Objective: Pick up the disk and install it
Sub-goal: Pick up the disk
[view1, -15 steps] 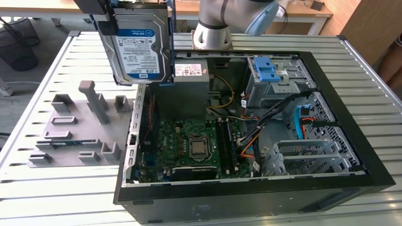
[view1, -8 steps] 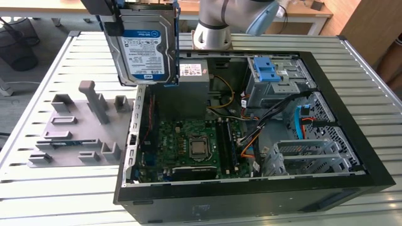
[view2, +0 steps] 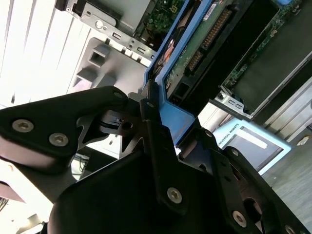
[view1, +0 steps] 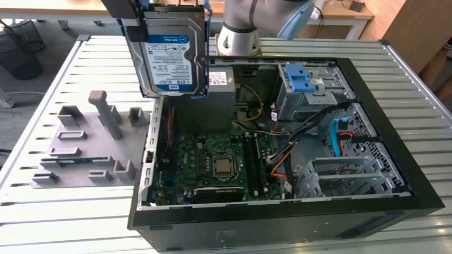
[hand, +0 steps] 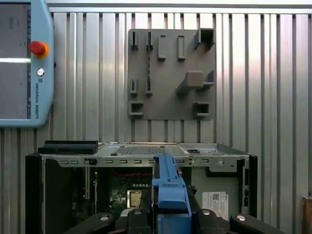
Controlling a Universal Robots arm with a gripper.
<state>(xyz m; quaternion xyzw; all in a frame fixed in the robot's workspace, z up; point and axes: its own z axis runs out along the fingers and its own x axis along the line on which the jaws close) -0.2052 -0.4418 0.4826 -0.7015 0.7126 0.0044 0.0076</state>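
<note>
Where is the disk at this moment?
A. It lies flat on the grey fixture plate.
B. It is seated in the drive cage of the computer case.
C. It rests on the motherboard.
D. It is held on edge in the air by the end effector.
D: in the exterior view the disk hangs on edge over the open computer case, apart from the grey fixture plate; in the second wrist view the end effector clamps its blue rail.

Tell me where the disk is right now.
The disk hangs upright in the jaws of the gripper, over the edge of the open computer case on the exterior view's left, near the grey fixture board.
</note>
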